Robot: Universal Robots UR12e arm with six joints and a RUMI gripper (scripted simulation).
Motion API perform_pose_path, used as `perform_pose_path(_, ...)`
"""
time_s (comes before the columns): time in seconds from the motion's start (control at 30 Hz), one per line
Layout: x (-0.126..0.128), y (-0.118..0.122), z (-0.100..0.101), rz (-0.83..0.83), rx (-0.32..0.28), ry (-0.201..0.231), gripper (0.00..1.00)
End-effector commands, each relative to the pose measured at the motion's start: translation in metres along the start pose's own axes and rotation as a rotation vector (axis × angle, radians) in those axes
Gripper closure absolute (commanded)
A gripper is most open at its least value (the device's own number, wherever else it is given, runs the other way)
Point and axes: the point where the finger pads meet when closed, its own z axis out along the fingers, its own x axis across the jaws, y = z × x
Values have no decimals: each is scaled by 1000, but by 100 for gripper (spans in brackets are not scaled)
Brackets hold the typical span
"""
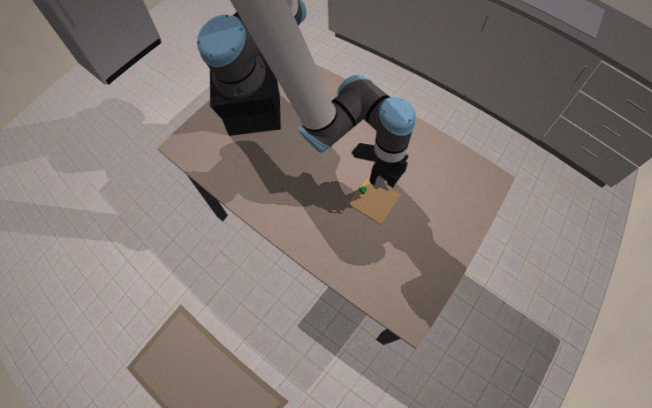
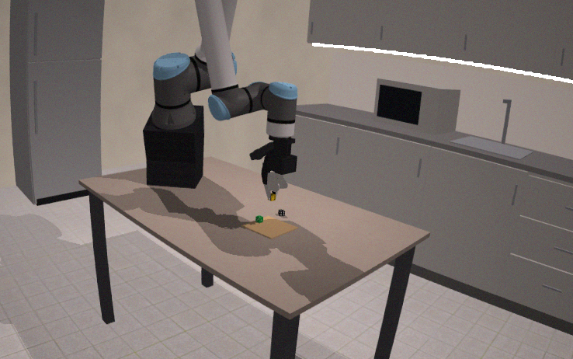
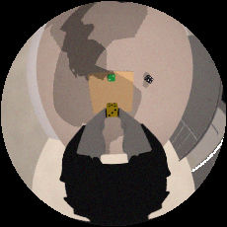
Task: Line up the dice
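Above mat (image 1: pixel 380 207) (image 2: pixel 272 229) (image 3: pixel 111 91): jaws (image 1: pixel 380 185) (image 2: pixel 272 196) nearly closed, gripping yellow die (image 2: pixel 272 196) (image 3: pixel 113 110) | black die (image 2: pixel 281 212) (image 3: pixel 148 79): exterior, wrist; hidden from top

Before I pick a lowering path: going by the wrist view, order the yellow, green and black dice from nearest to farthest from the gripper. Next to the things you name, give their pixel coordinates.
1. Yellow die (image 2: pixel 272 196) (image 3: pixel 113 108): between the fingers.
2. Green die (image 1: pixel 363 190) (image 2: pixel 258 219) (image 3: pixel 112 78): beyond it, over the mat's (image 1: pixel 380 207) (image 2: pixel 272 229) (image 3: pixel 110 94) far part.
3. Black die (image 2: pixel 281 212) (image 3: pixel 148 79): off the mat, to the right.
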Motion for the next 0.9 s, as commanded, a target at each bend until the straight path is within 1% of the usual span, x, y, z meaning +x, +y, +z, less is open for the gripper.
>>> perform_pose_path(0.0,0,0,9,0,-1,0,97)
perform_pose_path(0.2,0,0,34,0,-1,0,97)
perform_pose_path(0.27,0,0,34,0,-1,0,97)
perform_pose_path(0.47,0,1,63,0,-1,0,97)
perform_pose_path(0.6,1,1,79,0,-1,0,97)
perform_pose_path(0.73,1,1,89,0,-1,0,97)
perform_pose_path(0.87,1,1,91,0,-1,0,97)
